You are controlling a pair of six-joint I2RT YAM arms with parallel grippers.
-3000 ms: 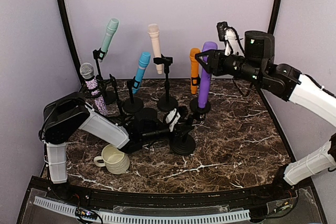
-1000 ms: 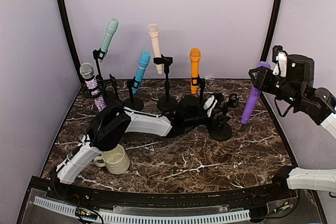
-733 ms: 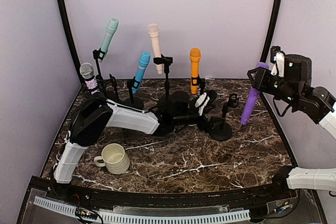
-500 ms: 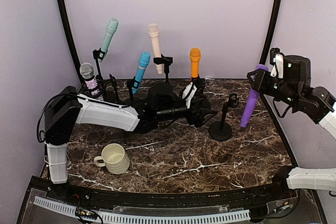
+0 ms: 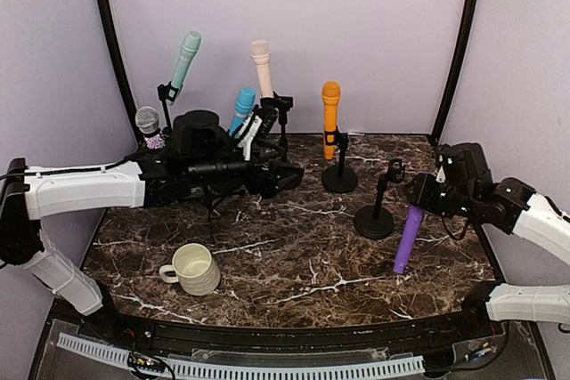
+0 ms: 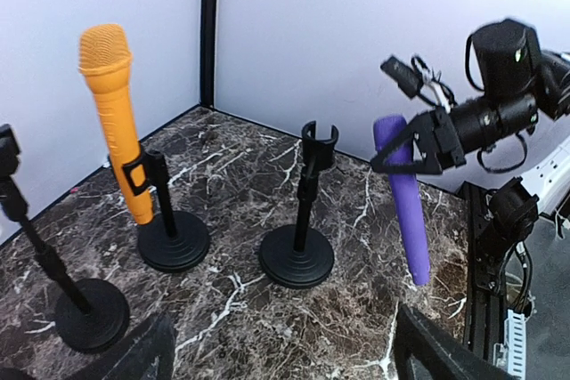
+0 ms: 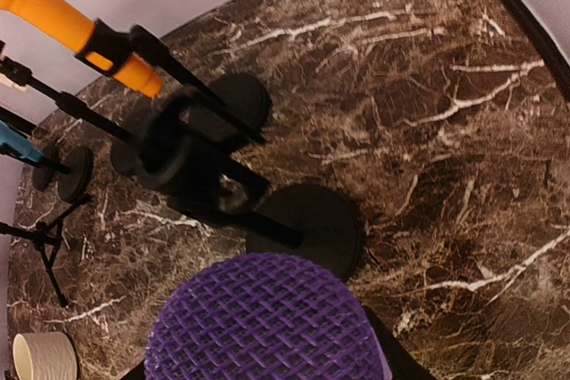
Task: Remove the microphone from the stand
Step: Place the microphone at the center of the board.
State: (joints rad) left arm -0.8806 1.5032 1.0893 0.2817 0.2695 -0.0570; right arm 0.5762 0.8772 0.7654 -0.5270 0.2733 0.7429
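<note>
**Right gripper** (image 5: 417, 204): clamped on the upper body of the purple microphone (image 5: 408, 239). The microphone hangs head-up and slightly tilted, apart from the 1 empty stand (image 5: 375, 214) and just to its right. Whether its lower end touches the marble table (image 5: 303, 264) cannot be told.

**Left gripper** (image 5: 285, 177): 2 fingers wide apart, holding nothing, raised near the blue microphone (image 5: 242, 106).

**Hidden parts:** in the right wrist view the purple mesh head fills the foreground and hides the jaws. The left arm covers part of the silver-headed microphone (image 5: 148, 122).
</note>
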